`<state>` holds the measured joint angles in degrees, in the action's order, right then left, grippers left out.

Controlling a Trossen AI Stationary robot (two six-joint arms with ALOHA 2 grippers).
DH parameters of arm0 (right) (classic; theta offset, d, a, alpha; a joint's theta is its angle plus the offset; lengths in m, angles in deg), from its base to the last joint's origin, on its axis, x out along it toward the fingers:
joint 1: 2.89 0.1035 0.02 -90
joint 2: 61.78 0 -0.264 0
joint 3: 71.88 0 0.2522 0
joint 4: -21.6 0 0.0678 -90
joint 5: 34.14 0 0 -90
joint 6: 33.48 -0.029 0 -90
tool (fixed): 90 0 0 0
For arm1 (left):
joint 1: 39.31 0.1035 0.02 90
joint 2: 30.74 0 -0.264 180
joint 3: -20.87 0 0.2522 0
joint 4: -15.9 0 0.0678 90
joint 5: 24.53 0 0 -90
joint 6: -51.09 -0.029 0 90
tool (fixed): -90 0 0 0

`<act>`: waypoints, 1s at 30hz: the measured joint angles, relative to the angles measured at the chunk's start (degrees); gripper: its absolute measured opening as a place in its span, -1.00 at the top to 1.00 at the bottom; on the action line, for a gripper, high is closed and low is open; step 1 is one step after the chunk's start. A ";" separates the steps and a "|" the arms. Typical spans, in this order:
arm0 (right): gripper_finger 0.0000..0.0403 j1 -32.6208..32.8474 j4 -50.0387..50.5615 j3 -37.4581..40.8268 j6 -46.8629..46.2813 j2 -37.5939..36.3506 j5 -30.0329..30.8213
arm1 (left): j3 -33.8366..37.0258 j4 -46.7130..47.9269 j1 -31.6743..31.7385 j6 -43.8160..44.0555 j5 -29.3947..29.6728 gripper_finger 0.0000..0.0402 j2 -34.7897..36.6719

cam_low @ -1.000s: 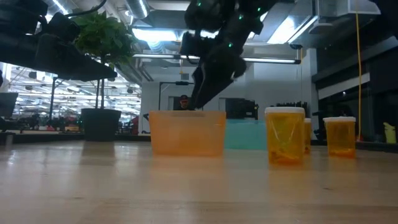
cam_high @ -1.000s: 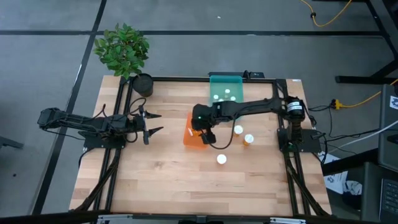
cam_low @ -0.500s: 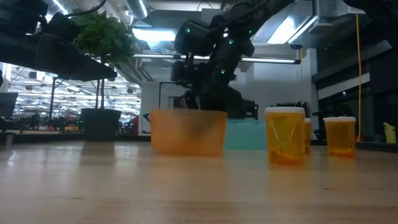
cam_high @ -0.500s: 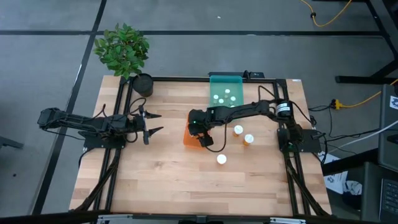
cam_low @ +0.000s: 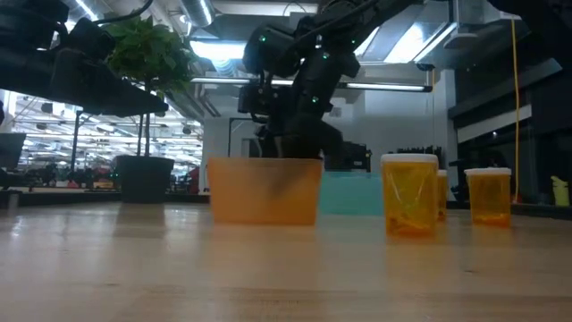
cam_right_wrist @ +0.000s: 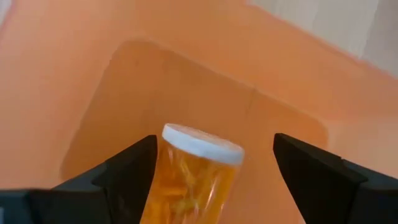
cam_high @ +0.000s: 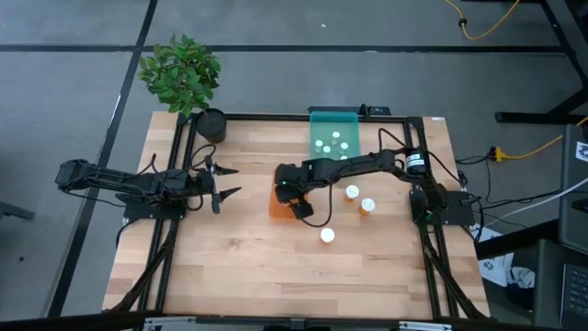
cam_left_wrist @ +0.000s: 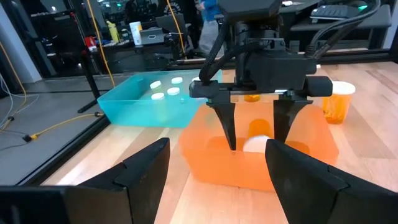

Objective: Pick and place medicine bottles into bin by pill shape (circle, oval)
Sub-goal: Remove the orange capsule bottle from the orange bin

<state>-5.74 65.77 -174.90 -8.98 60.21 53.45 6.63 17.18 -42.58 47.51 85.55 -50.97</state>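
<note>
looking down past the right gripper [cam_right_wrist: 211, 186], you find an amber medicine bottle [cam_right_wrist: 194, 174] sitting between its two spread fingers, inside the orange bin [cam_right_wrist: 205, 93]. the fingers stand wide on either side of it and neither appears to touch the bottle, so the gripper has hold of nothing. the bottle's long axis runs roughly across the gripper's own approach line, white cap facing sideways toward the left arm, though from this angle you can't be sure whether it rests on the floor or tips against a wall.

from the left wrist view you see the same right gripper [cam_left_wrist: 254, 124] hanging straight down into the orange bin [cam_left_wrist: 249, 163], fingers apart, with a pale cap [cam_left_wrist: 256, 144] low between them. any lift out of the bin goes straight up; the bin walls lie close around the fingers.

the bottle has a clear amber body full of orange pills and a flat white cap.

the right arm is plainly the nearer one. the left gripper [cam_high: 223, 183] waits well apart at the table's left side, fingers open and empty. three more bottles [cam_high: 352, 192] stand on the wood right of the orange bin, and the teal bin [cam_high: 333, 117] behind holds several white-capped ones.
</note>
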 joint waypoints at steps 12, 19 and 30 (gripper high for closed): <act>-0.47 0.00 4.19 -0.83 -3.45 -0.02 0.89 | 0.01 -0.01 -0.02 0.00 0.00 -0.28 -0.02; -0.20 -0.04 4.77 -0.84 -4.93 -0.02 1.26 | -0.01 -0.01 -0.02 0.00 0.00 -0.28 -0.02; 0.18 0.09 16.25 -11.54 -4.66 -0.04 1.29 | 0.00 -0.01 -0.02 0.00 0.00 -0.28 -0.02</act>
<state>-5.66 82.02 -186.44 -13.64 60.17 54.74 6.62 17.16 -42.60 47.51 85.55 -50.99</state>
